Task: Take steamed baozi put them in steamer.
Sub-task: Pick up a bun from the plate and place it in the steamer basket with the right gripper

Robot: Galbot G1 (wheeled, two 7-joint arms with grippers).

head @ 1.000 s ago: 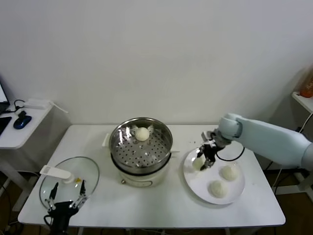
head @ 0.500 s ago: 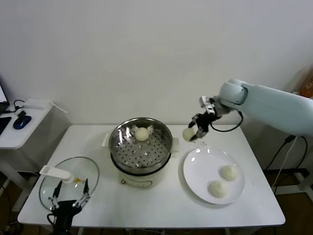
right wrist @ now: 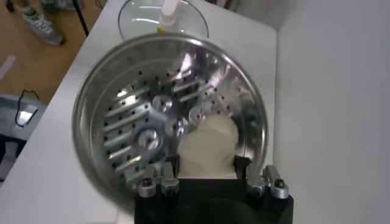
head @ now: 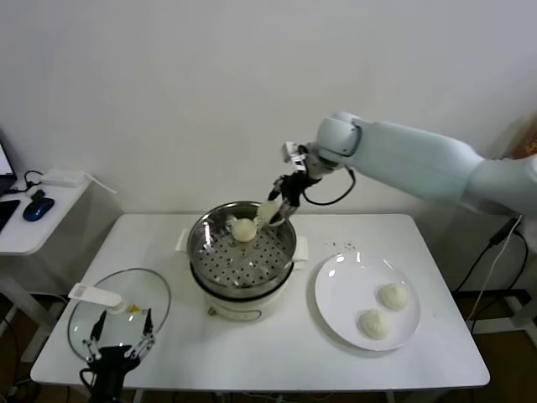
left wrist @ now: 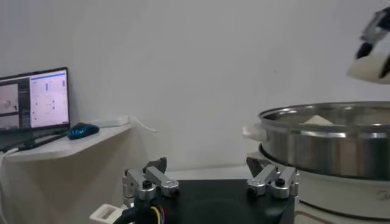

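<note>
- A glass lid (head: 117,306) with a white handle is lying on the white table (head: 252,344);
- a white plate (head: 340,315) is sitting alongside;
- a blue mouse (head: 38,208) is resting on a side shelf (head: 33,231);
- a monitor (left wrist: 33,103) is glowing.

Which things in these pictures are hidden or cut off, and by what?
- Right wrist view: the bun already in the steamer is hidden behind the held baozi.
- Left wrist view: the right gripper is cut off by the picture edge; the steamer wall hides the basket floor.
- Head view: the left gripper base is cut off by the bottom edge.
</note>
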